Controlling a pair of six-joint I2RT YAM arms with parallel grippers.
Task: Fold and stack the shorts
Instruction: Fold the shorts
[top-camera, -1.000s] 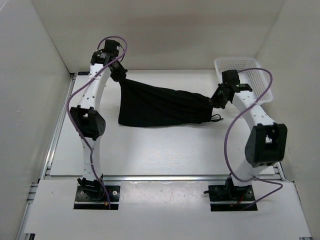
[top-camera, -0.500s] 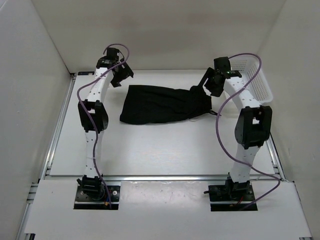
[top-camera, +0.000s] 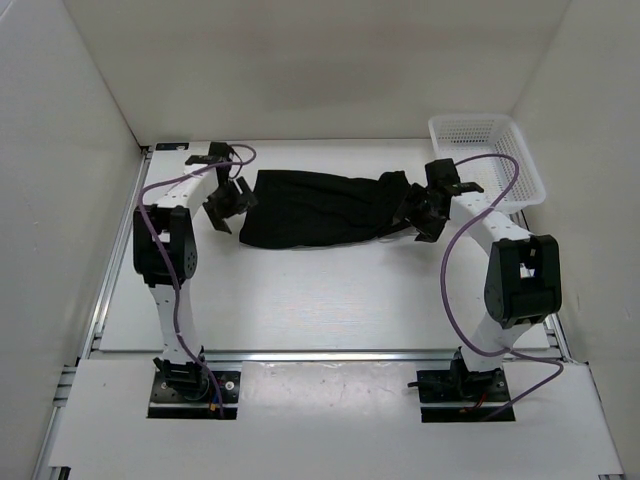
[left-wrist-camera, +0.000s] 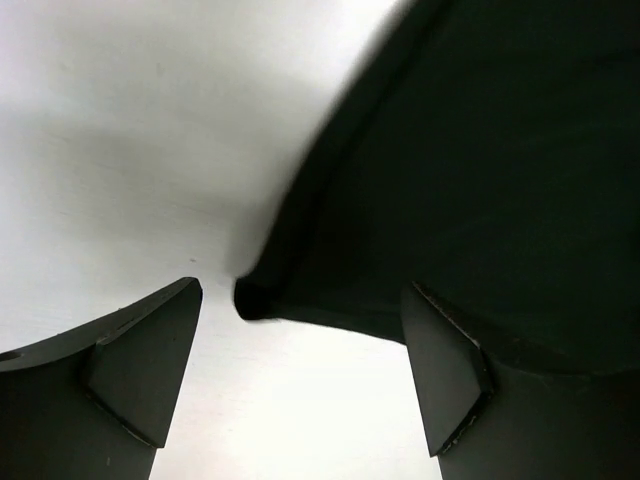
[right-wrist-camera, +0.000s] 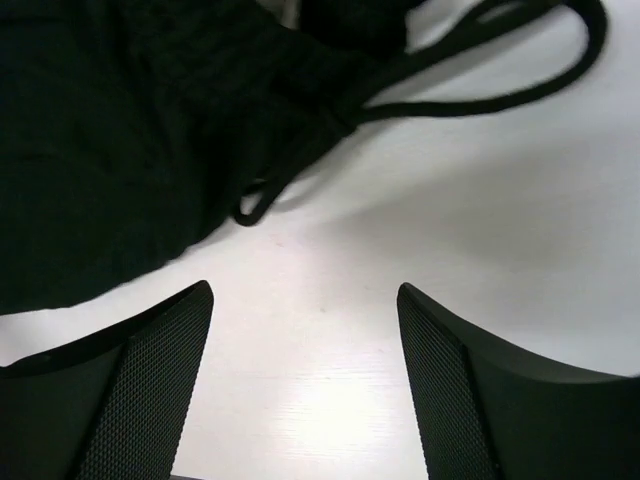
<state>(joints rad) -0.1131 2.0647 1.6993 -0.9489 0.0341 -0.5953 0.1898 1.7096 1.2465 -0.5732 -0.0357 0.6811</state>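
The black shorts (top-camera: 320, 208) lie spread flat across the far middle of the table, long side running left to right. My left gripper (top-camera: 226, 202) stands open at their left end. In the left wrist view its open jaws (left-wrist-camera: 303, 290) frame bare table, and a hem corner of the shorts (left-wrist-camera: 480, 150) lies just beyond the fingertips. My right gripper (top-camera: 419, 213) is open at the right end. From the right wrist, the gripper (right-wrist-camera: 305, 290) is over bare table, the shorts (right-wrist-camera: 100, 150) ahead on the left, and the thin drawstring (right-wrist-camera: 480, 60) looping to the right. Neither gripper holds anything.
A white mesh basket (top-camera: 530, 172) stands at the far right corner, just behind the right arm. White walls close in the table at the left, right and back. A metal rail (top-camera: 320, 354) runs along the near edge.
Both grippers have opened and let go of the shorts, which dropped from hanging between them to lying flat. Both arms then came down toward the table at the shorts' two ends.
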